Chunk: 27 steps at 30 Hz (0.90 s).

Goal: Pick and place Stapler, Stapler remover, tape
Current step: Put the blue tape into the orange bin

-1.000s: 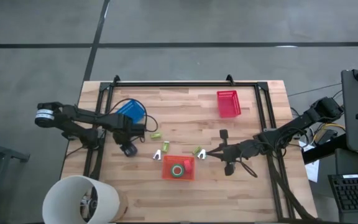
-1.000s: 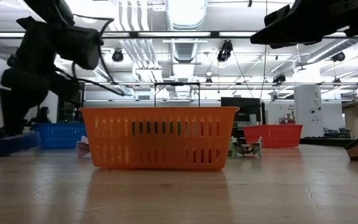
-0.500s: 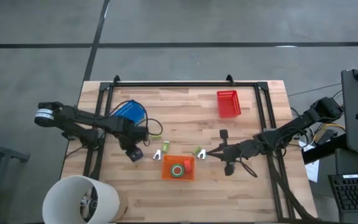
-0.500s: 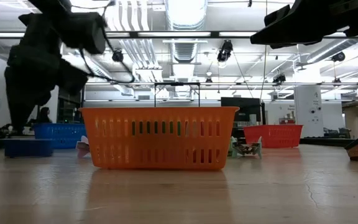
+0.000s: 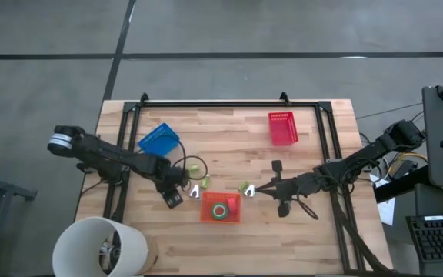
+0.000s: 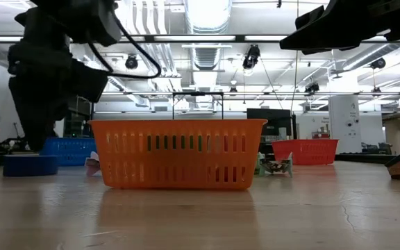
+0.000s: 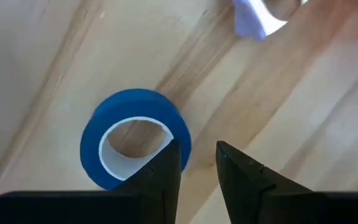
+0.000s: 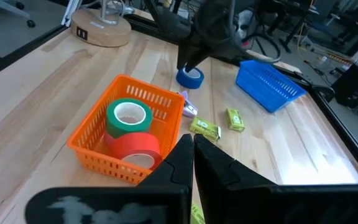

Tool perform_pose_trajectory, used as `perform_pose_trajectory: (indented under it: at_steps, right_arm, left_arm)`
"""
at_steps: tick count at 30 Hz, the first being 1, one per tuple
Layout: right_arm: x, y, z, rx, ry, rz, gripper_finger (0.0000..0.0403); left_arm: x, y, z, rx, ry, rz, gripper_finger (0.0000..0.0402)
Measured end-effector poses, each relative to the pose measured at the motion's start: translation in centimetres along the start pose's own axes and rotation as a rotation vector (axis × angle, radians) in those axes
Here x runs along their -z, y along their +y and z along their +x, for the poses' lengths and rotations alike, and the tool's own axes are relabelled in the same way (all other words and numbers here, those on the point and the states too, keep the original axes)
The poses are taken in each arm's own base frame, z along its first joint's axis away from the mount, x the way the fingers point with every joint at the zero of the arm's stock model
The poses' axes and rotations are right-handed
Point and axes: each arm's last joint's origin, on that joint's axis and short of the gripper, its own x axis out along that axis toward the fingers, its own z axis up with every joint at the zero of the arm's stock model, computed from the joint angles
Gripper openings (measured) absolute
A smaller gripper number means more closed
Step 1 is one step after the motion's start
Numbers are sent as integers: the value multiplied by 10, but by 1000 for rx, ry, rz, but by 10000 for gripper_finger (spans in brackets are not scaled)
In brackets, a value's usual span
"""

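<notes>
A blue tape roll (image 7: 135, 138) lies flat on the tabletop (image 5: 229, 135), just left of the orange basket (image 5: 221, 208). The left gripper (image 7: 194, 163) hangs over it, jaws parted by a narrow gap, one finger (image 7: 166, 165) over the roll's rim; whether it touches I cannot tell. Inside the orange basket sit a green tape roll (image 8: 128, 117) and a red tape roll (image 8: 135, 151), touching. The right gripper (image 8: 193, 152) hovers just right of the basket, jaws closed on nothing. A blue basket (image 5: 159, 140) and a red basket (image 5: 282, 128) stand farther back, well apart.
</notes>
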Motion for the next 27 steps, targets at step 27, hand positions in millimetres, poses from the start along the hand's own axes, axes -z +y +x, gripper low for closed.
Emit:
perform_pose_trajectory:
  at_steps: [27]
  right_arm:
    - [0, 0, 0, 1, 2, 0, 8]
  left_arm:
    - [-15, -15, 11, 57, -151, 109, 40]
